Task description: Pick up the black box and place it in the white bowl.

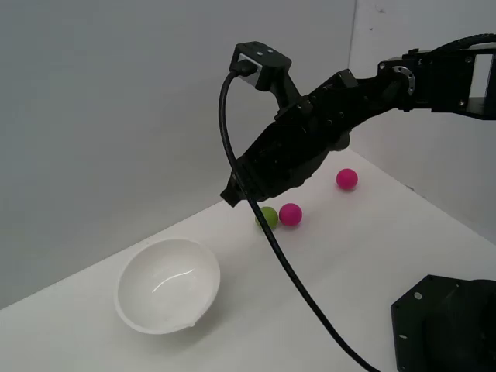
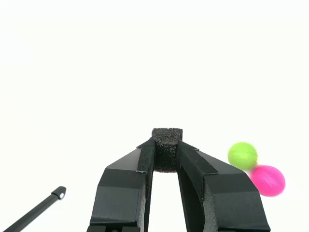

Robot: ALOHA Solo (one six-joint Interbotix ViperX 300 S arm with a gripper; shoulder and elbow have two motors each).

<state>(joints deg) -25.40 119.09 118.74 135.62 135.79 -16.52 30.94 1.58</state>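
Observation:
My gripper [image 2: 166, 147] is shut on the black box [image 2: 167, 145], a tiny matte black foam cube pinched between the two fingertips. In the exterior view the gripper [image 1: 234, 194] hangs in the air above the table, near the green ball, and the cube itself does not show there. The white bowl [image 1: 167, 285] stands upright on the table toward the exterior view's left, below and left of the gripper, and it holds nothing that I can see. The bowl is out of the wrist view.
A green ball [image 1: 267, 218] and a pink ball [image 1: 291, 214] touch each other on the table; both show in the wrist view, green [image 2: 242, 155] and pink [image 2: 268, 180]. Another pink ball [image 1: 346, 179] lies farther back. The black robot base [image 1: 446, 325] stands at the lower right. A black cable [image 1: 287, 267] hangs across the scene.

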